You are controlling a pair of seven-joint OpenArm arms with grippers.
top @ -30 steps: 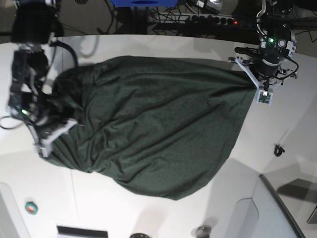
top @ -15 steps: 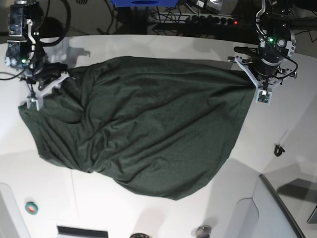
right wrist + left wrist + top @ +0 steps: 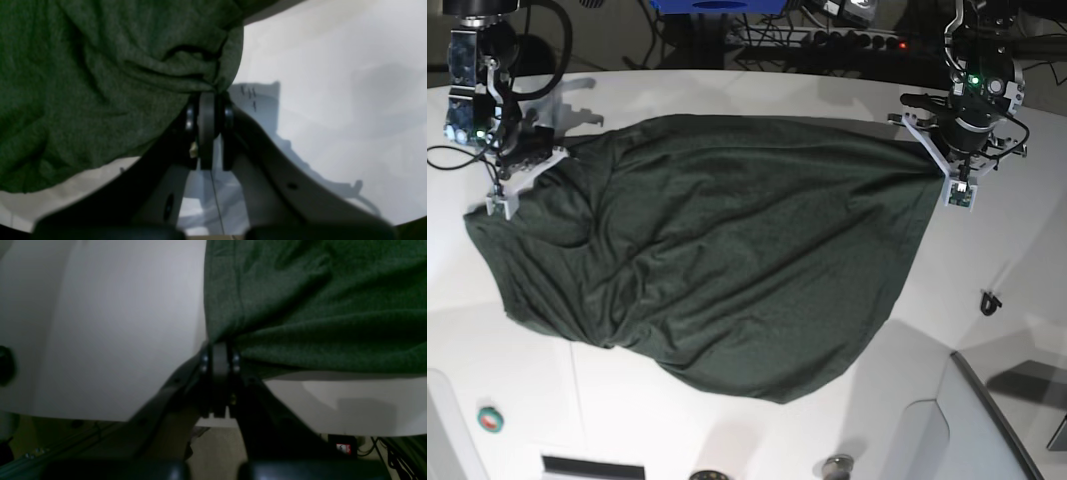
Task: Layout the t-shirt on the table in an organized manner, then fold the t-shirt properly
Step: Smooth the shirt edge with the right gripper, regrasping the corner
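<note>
The t-shirt (image 3: 717, 255) lay spread over the middle of the white worktop (image 3: 987, 250), still wrinkled and with an uneven outline, its lower edge sagging toward the near side. The left hand (image 3: 947, 165), on the right of the base view, was closed on one corner of the fabric; the left wrist view showed its jaws pressed together with the green cloth pinched at their tip. It had not moved during the last second.

The change was on the other side. One second before, the right hand (image 3: 527, 160) was lower on the worktop, near a bunched part of the cloth, and its jaws were apart. Then it travelled up to the far corner of the garment, that side of the cloth opened out flatter, and the hand closed there. In the right wrist view (image 3: 206, 100) a gathered fold of cloth was now caught between its jaws.

In my judgement, both far corners were now held, so the arms could pull the cloth tight and smooth it. The laying out seemed almost ready, but no fold was made yet.
</note>
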